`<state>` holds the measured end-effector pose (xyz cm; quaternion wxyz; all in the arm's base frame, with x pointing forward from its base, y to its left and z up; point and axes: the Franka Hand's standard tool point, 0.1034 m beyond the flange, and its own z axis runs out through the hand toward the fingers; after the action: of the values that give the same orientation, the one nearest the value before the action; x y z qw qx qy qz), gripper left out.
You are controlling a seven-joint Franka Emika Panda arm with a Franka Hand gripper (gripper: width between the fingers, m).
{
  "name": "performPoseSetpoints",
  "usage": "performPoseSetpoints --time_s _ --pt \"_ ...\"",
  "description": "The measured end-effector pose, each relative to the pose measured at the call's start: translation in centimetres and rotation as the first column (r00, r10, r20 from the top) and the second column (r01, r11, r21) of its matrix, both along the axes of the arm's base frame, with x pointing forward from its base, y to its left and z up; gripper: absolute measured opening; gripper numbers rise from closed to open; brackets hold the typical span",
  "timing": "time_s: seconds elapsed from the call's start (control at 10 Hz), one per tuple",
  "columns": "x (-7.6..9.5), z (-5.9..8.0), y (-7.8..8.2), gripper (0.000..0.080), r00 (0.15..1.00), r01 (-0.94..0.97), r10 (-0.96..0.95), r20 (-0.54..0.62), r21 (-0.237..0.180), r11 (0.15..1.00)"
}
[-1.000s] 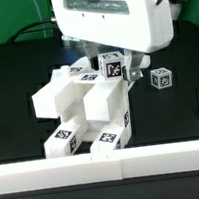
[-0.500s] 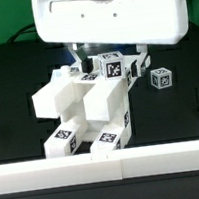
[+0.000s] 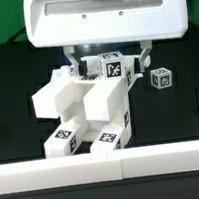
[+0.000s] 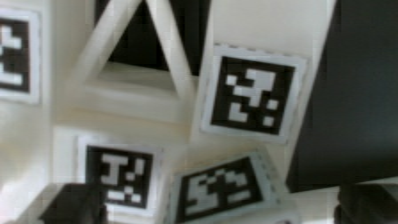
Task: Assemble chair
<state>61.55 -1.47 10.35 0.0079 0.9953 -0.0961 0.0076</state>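
**Chair block cluster under open jaws at mid-table**

You have the chair (image 3: 86, 111) lying on the black table (image 3: 170, 114), roughly in the middle of the exterior view. It reads as one chunky cluster of glossy white blocks: two thick upper legs, at the exterior view's left and the centre, point toward the camera, and two short feet with black-and-white tags face the camera at the front. A tagged cube tops the cluster at the back.

In the wrist view you see the chair's white faces (image 4: 178, 130) filling most of the picture, with several square tags on them and a dark triangular gap between slanted white bars.

The gripper (image 3: 107, 61) hangs directly above the back of the cluster, its jaws spread wide with one dark finger (image 3: 73, 62) on each side of the tagged cube. They grasp nothing; whether either finger touches a block, you cannot tell. The fingertips (image 4: 63, 203) also show as dark blurred shapes in the wrist view.

A small loose tagged cube (image 3: 160, 78) lies apart on the table, toward the exterior view's right. A low white wall (image 3: 106, 165) borders the table's near edge.
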Motion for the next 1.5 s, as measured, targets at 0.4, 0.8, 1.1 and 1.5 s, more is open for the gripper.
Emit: performPoseSetpoints --time_s 0.4,0.8,1.1,1.5 --pt "-0.04 -0.06 -0.17 0.0265 0.998 -0.068 0.068 -0.001 0.000 0.998" --pt "-0.04 -0.06 -0.19 0.0268 0.999 -0.041 0.041 0.000 0.000 0.999" --pt "0.01 -0.07 -0.02 0.0268 0.966 0.260 -0.260 0.008 0.013 0.965" --pt "0.06 -0.07 0.01 0.0269 0.848 0.529 -0.529 0.008 0.029 0.848"
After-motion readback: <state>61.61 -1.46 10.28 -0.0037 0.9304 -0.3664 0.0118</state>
